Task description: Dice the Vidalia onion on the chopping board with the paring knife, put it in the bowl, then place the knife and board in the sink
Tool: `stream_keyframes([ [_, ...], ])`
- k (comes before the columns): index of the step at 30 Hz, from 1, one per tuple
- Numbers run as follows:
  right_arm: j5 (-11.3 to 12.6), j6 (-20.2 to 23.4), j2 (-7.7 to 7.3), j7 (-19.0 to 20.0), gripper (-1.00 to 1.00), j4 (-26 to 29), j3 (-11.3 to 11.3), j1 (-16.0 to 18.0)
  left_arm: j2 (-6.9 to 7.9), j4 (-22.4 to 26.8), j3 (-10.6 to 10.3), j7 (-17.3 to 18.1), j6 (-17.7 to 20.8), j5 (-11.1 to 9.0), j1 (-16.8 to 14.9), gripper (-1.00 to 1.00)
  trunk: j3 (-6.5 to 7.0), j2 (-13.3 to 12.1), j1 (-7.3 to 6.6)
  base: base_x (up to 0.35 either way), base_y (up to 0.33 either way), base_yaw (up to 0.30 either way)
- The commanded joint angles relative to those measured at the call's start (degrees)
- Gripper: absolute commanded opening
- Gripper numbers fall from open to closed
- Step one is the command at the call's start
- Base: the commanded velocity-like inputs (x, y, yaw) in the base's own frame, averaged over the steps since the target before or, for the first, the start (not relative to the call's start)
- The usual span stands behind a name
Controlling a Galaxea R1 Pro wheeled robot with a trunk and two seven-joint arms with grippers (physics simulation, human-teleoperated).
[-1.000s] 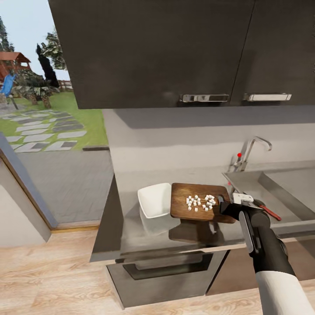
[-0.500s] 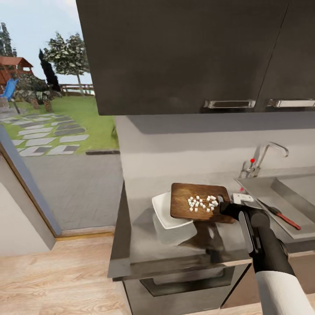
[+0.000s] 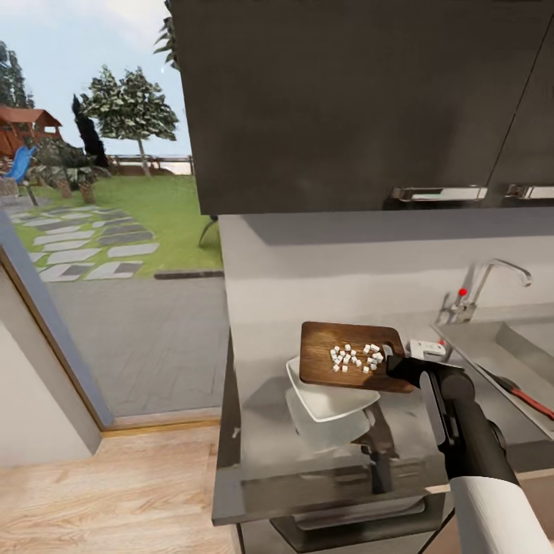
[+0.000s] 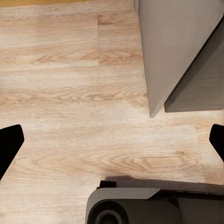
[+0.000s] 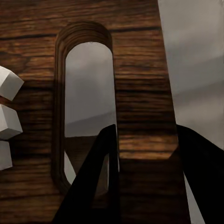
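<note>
Right end effector gripping chopping board, above bowl

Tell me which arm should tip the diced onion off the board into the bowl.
The right. Its gripper already holds the chopping board at the handle-slot end, lifted partly over the bowl, dice on top. The left gripper hangs open over the wooden floor, away from the countertop.

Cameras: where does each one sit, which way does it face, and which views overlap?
Head: high on the robot, looking down at the board held above the bowl; right arm in view.
Left wrist: faces the wood floor; left end effector open, dark fingertips at both edges.
Right wrist: close on the board's handle slot; right end effector grips that end.
Shared: head and right wrist both show board and onion dice.
</note>
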State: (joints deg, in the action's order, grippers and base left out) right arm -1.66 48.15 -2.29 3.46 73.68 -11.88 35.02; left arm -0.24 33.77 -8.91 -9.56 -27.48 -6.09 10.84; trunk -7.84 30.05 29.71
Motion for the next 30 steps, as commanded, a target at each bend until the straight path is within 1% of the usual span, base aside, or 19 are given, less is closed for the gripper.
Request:
stream_keyframes([
  [1, -0.2, 0.3, 0.01, 0.3, -1.00, 0.1, -0.1, 0.0, 0.08, 0.1, -0.4, -0.4, -0.1, -0.6, 0.0, 1.00, 0.00, 0.1, 0.03, 0.008, 0.008, 0.000],
  [10, -0.2, 0.3, 0.01, 0.1, -1.00, 0.1, -0.1, 0.0, 0.08, 0.1, -0.5, -0.4, -0.1, -0.6, 0.0, 1.00, 0.25, 0.1, 0.03, 0.002, 0.007, 0.000],
  [19, -0.2, 0.2, -0.04, 0.1, -1.00, 0.0, -0.1, 0.0, 0.07, 0.1, -0.4, -0.4, -0.1, -0.6, 0.0, 1.00, 0.25, 0.1, 0.03, 0.131, 0.169, 0.000],
  [30, -0.3, -0.1, 0.00, 0.0, -1.00, -0.1, 0.0, 0.0, 0.07, 0.1, -0.4, -0.4, -0.1, -0.6, 0.0, 1.00, 0.25, 0.1, 0.03, 0.034, 0.010, 0.000],
])
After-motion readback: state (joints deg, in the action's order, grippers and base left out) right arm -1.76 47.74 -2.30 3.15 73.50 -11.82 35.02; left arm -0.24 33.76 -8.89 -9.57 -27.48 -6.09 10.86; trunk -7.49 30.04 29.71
